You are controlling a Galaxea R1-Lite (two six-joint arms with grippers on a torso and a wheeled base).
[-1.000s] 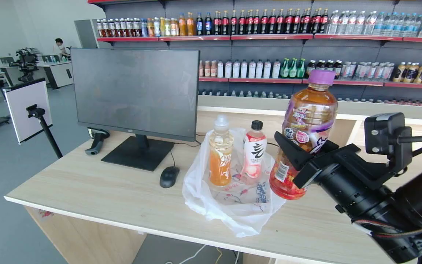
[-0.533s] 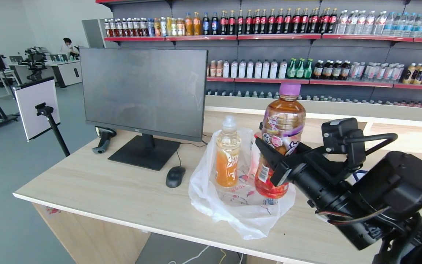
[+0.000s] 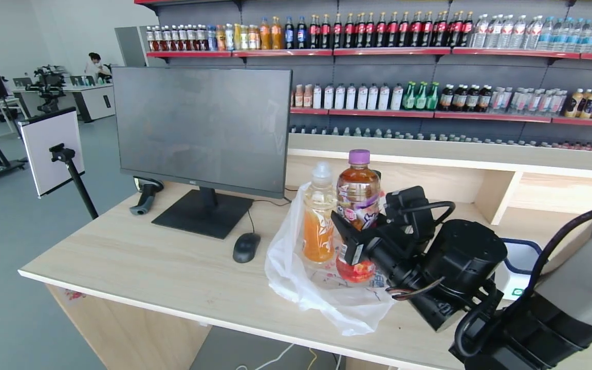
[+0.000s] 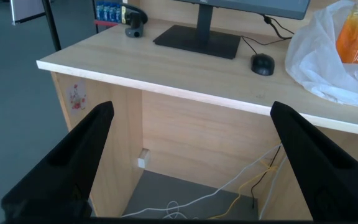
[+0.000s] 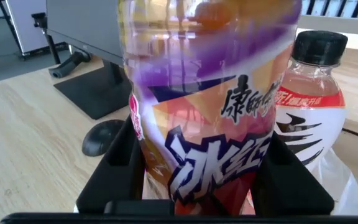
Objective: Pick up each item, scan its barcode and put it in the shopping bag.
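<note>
Nearest, the left gripper (image 4: 185,155) hangs off the front edge of the surface (image 4: 166,68), jaws spread wide and holding nothing. The right gripper (image 3: 356,239) has its jaws clamped on the lower body of the purple-capped bottle (image 3: 358,190). Over the last 1 second it has carried the bottle down and inward from the right. The bottle is now upright within the shopping bag (image 3: 296,277), just beside the orange bottle (image 3: 318,226), so letting go looks like the next step. Whether its base rests on the bag floor is unclear. From the head, it covers most of the white bottle (image 5: 309,106) behind.
</note>
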